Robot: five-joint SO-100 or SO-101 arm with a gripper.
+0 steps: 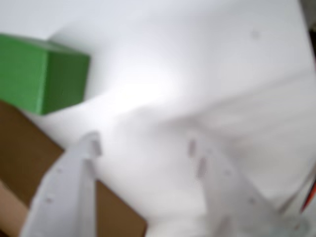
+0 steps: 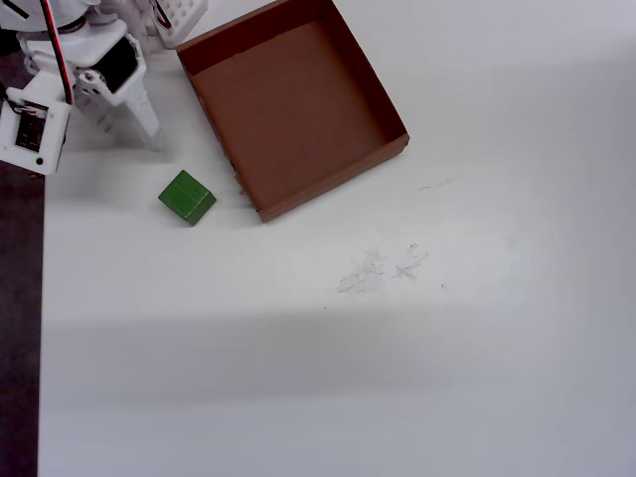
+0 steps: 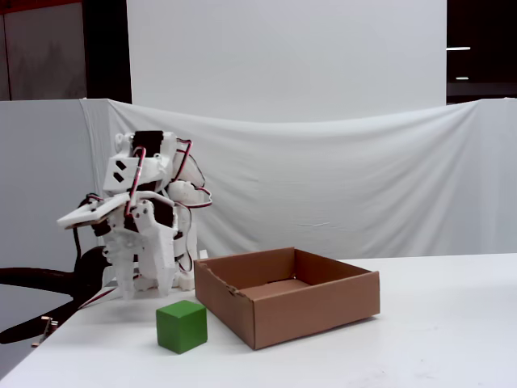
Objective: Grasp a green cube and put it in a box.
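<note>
The green cube (image 2: 187,197) sits on the white table, just left of the box's near corner in the overhead view. It also shows in the fixed view (image 3: 182,326) and at the upper left of the wrist view (image 1: 42,76). The box (image 2: 390,117) is a shallow brown cardboard tray with nothing in it; it also shows in the fixed view (image 3: 323,307). A corner of it shows at the lower left of the wrist view (image 1: 27,153). My gripper (image 1: 143,148) is open and empty, hanging above bare table. In the overhead view the gripper (image 2: 134,131) is up and left of the cube, apart from it.
A small white perforated object (image 2: 179,15) stands at the table's top edge beside the arm's base. The table's left edge (image 2: 43,298) borders a dark floor. A white cloth backdrop (image 3: 323,186) hangs behind the table.
</note>
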